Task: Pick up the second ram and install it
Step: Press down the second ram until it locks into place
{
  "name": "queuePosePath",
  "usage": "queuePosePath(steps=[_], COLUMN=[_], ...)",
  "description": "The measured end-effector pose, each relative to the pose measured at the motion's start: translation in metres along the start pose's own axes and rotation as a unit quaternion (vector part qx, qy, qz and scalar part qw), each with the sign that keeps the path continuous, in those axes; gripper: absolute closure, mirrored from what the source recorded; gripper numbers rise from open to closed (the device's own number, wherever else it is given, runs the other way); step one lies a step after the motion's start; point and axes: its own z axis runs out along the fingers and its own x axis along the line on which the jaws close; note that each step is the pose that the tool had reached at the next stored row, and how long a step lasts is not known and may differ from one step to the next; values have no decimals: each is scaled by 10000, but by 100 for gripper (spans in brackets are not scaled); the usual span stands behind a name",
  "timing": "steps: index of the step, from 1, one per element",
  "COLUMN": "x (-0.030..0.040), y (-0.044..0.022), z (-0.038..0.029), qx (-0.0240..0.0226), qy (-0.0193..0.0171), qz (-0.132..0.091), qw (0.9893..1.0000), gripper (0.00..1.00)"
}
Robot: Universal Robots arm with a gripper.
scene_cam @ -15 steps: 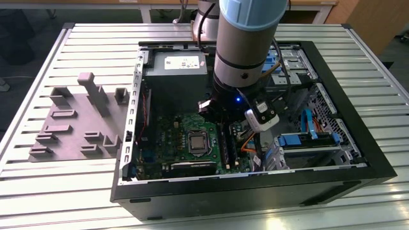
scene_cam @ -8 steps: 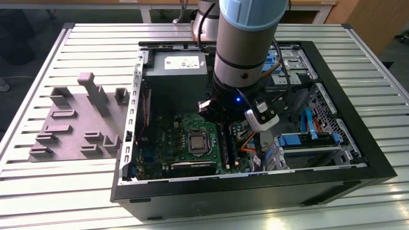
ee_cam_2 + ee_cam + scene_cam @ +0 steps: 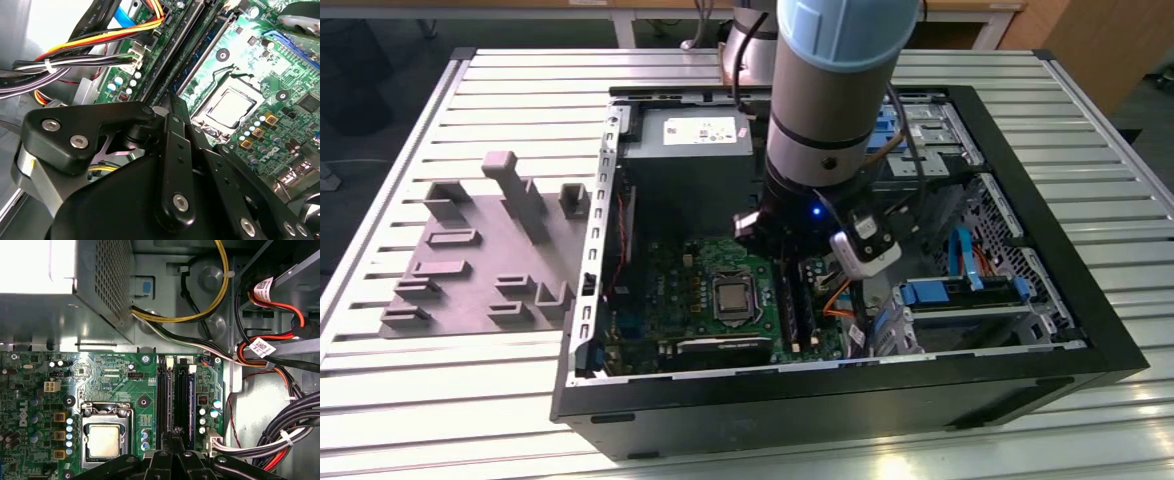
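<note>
Black steel walls of the open computer case (image 3: 854, 395) stand nearest in the exterior view, the case lying on its side on a slatted metal table (image 3: 494, 400). Inside, a green motherboard (image 3: 687, 290) lies flat, with a square silver processor (image 3: 734, 298) in its socket. Just to the exterior view's right of that socket run the long black memory slots (image 3: 165, 405). One of them carries the second ram (image 3: 184, 405), a thin dark blue-green strip standing on edge in its slot, seen in the first wrist view between white end clips.

Directly above the slots hangs the black jointed end effector (image 3: 172, 437); its fingers (image 3: 172, 165) are drawn close together over the far part of the slots, though whether they grip anything I cannot tell. A grey and blue arm (image 3: 834, 90) rises from it. Bundled black, red and yellow cables (image 3: 280, 435) run beside the board. A grey power supply box (image 3: 687, 135) sits farther back. On the exterior view's left, a grey plastic holder plate (image 3: 480, 260) rests on the table.
</note>
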Motion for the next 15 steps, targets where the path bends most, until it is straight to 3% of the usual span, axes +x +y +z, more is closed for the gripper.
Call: queuePosePath(steps=[11,15], x=[2,0], y=[-6,1], z=[132,96], qx=[7,-10], qy=[4,-1], qz=[0,1], qw=[10000,10000], gripper=[89,89])
